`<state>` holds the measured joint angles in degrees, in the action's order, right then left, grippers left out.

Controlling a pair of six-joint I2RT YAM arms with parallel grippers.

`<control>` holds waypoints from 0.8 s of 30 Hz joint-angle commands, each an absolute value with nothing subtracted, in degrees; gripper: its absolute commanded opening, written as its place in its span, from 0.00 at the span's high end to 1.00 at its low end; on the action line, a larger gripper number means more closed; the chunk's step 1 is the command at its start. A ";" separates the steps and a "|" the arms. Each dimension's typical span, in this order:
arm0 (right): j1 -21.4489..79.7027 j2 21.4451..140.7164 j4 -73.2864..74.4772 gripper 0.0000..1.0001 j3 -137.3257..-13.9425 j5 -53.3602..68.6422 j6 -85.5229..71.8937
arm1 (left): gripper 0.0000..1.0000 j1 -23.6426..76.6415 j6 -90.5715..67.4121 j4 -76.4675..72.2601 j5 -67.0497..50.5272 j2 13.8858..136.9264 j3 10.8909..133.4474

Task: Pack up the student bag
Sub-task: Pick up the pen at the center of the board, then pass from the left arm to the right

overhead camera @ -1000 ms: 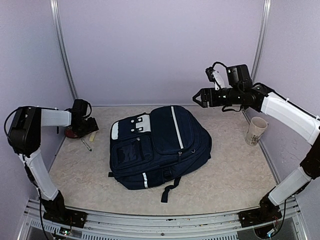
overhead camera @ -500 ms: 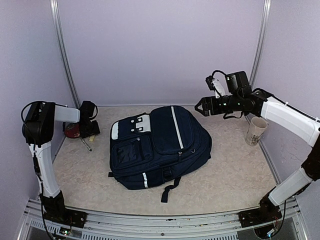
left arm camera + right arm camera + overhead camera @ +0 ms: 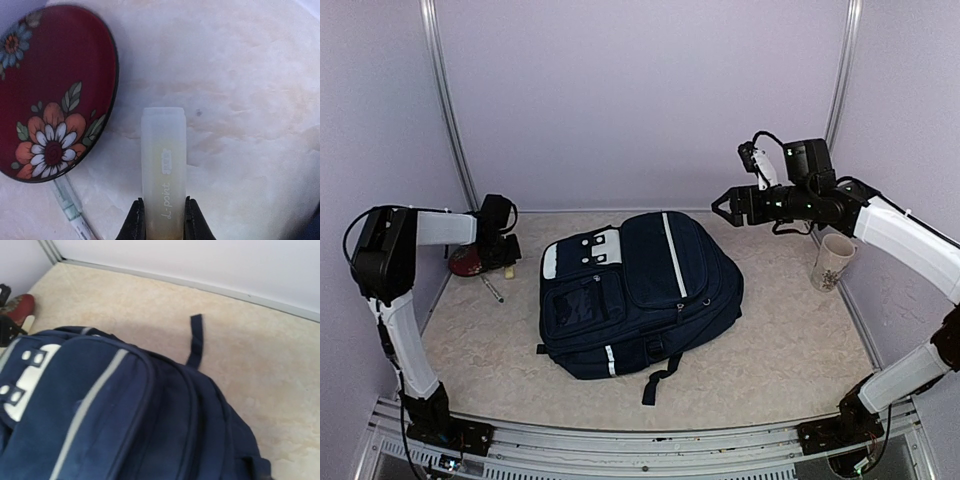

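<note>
text: "d-point" | on: pale translucent stick | other markings: none legible

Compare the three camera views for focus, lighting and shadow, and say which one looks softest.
Top external view: even, diffuse light, sharp throughout, only a faint shadow around the student bag. Left wrist view: the d-point marker in the left tool is fairly crisp, the floral red dish slightly soft. Right wrist view: softest, the bag's fabric blurred, no glare.

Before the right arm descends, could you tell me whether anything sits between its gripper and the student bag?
Nothing visible does: the right gripper hangs above the student bag, near its far edge, only air between.
</note>
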<state>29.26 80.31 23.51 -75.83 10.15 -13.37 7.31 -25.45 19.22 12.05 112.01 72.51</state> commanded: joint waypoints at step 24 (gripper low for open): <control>41.66 81.65 -11.33 0.16 -73.26 33.70 -21.12 | 1.00 71.49 27.85 -37.39 44.81 90.64 67.08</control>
